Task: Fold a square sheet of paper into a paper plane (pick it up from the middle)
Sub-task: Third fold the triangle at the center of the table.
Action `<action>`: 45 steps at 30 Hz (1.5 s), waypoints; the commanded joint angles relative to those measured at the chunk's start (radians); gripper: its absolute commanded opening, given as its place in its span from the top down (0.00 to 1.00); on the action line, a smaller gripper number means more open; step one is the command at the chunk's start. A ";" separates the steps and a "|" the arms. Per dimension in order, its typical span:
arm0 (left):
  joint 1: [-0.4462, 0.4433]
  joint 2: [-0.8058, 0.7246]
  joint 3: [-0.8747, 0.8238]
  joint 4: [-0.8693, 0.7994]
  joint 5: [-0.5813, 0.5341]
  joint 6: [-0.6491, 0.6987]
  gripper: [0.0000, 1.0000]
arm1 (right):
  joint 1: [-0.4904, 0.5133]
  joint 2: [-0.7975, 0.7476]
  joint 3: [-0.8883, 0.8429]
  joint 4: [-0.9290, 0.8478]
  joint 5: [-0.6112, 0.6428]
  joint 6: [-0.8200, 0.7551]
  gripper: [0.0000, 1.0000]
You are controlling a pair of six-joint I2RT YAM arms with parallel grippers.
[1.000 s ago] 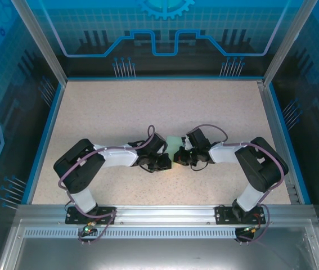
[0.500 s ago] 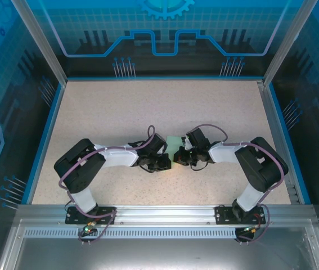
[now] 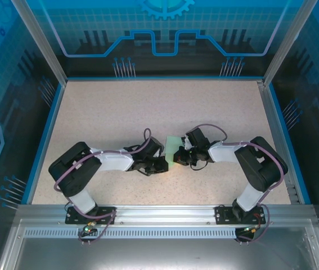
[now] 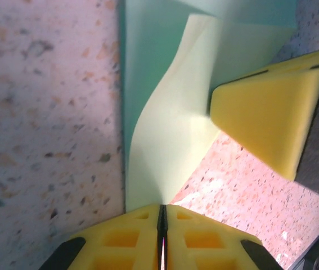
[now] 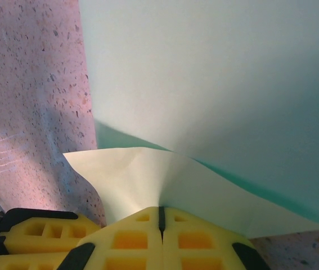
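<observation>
On the overhead camera I see both arms bent inward, so the left claw point(image 3: 158, 164) and the right claw point(image 3: 179, 158) meet almost nose to nose near the middle of the table point(image 3: 120, 112). The square sheet of paper point(image 3: 173, 146) lies between them and just past their tips. It shows as a small pale green patch, partly covered by the wrists.

On the left wrist feed, the left claw's yellow jaws are almost together with only a thin seam between them. A corner of the sheet runs straight into that seam, but this claw is slightly open at the paper. From there, a lighter flap bows up and away ahead of the claw, and a darker green layer lies flat on the table to the left of it (how many layers there are I cannot tell). Ahead and to the right, one yellow finger point(image 4: 266, 124) of the right claw touches the flap's edge.

On the right wrist feed, the right claw's jaws are closed, gripping a puckered fold of the sheet. The rest of the paper spreads out ahead of the claw. Low to its left, just beside it, sit the left claw's yellow fingers point(image 5: 35, 236), with speckled tabletop beyond them.
</observation>
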 commanded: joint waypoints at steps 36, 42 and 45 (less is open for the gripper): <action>-0.005 0.033 0.013 -0.065 -0.073 -0.014 0.92 | 0.009 -0.018 0.018 -0.006 -0.012 -0.032 1.00; -0.006 0.033 0.008 -0.061 -0.081 -0.020 0.94 | 0.064 -0.060 0.039 -0.039 0.009 -0.045 1.00; -0.005 0.035 0.013 -0.066 -0.085 -0.018 0.95 | 0.074 -0.042 0.031 -0.039 0.021 -0.028 1.00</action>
